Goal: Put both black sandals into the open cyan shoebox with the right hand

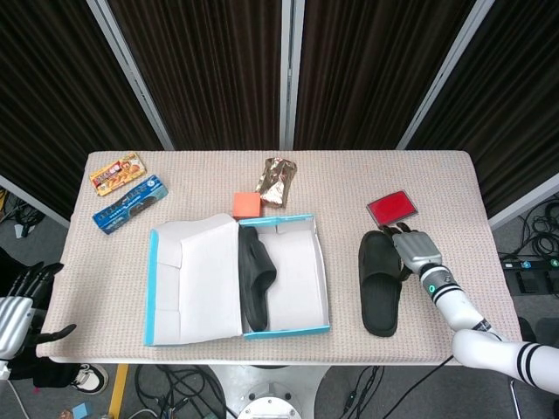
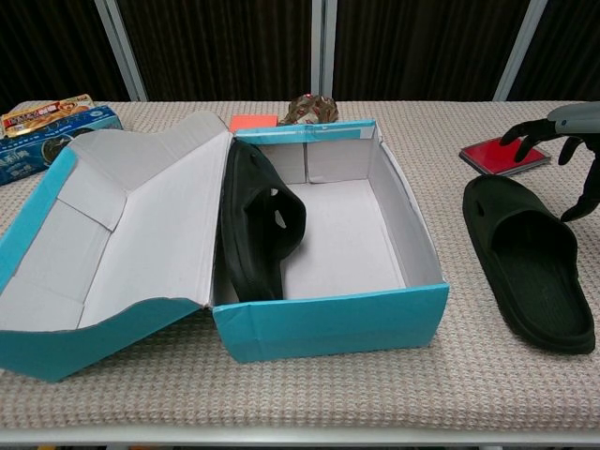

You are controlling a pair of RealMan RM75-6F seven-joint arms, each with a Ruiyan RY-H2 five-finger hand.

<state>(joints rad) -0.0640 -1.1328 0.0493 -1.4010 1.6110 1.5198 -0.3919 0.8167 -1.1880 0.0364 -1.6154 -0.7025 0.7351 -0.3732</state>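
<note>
The open cyan shoebox (image 1: 284,330) (image 2: 328,323) lies in the middle of the table with its lid folded out to the left. One black sandal (image 1: 255,278) (image 2: 258,225) stands on its side inside, against the box's left wall. The other black sandal (image 1: 381,281) (image 2: 530,258) lies flat on the table to the right of the box. My right hand (image 1: 416,249) (image 2: 562,141) hovers at that sandal's far right edge, fingers spread and pointing down, holding nothing. My left hand (image 1: 22,301) hangs off the table's left edge, fingers apart and empty.
A red flat case (image 1: 392,207) (image 2: 504,155) lies just behind the loose sandal. An orange block (image 1: 247,204), a foil snack pack (image 1: 277,181), a blue packet (image 1: 129,202) and a yellow snack box (image 1: 116,173) sit toward the back and left.
</note>
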